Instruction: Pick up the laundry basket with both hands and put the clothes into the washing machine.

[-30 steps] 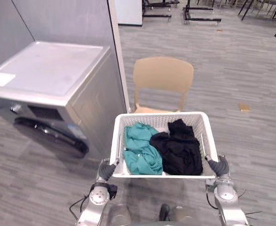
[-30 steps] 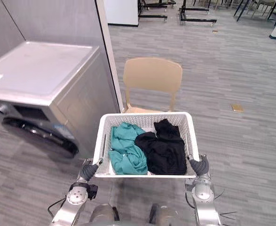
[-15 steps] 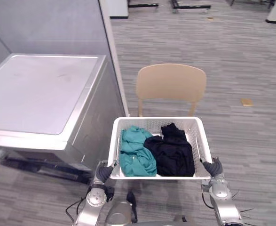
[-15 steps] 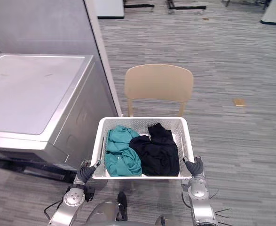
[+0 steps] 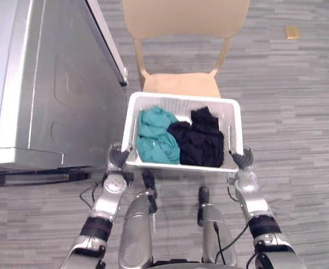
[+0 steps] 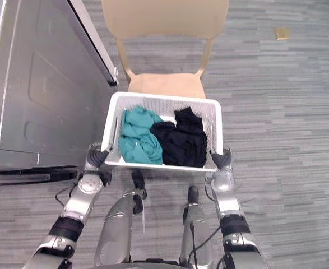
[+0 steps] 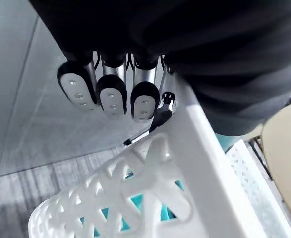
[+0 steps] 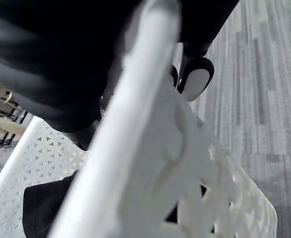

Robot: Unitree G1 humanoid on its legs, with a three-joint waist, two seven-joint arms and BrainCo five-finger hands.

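One big grey washer (image 5: 58, 95) stands at the robot's left, seen from above, its pale top toward the left and its plain side panel turned toward the chair. A grey plank floor (image 5: 299, 112) runs under everything. A tan chair (image 5: 181, 84) stands straight ahead, just beside the washer's side, its seat toward the robot and its back at the far end. The white lattice basket (image 5: 178, 103) hangs off the floor between the robot and the chair, about level, held at its two short ends. Its far rim overlaps the seat's rear part in the head views; whether it touches the seat I cannot tell. Inside it, a black cloth (image 5: 200, 143) lies bunched in the right half and a teal cloth (image 5: 154, 137) in the left half, the two touching in the middle. The left hand (image 5: 118, 156) is at the basket's left end, by the near corner, and in its wrist view its fingers (image 7: 110, 96) are curled down beside the rim, clasping it. The right hand (image 5: 242, 159) grips the right end likewise, the rim running through it and one dark fingertip (image 8: 196, 79) showing past the wall. A small tan scrap (image 5: 291, 32) lies on the floor to the right of the chair
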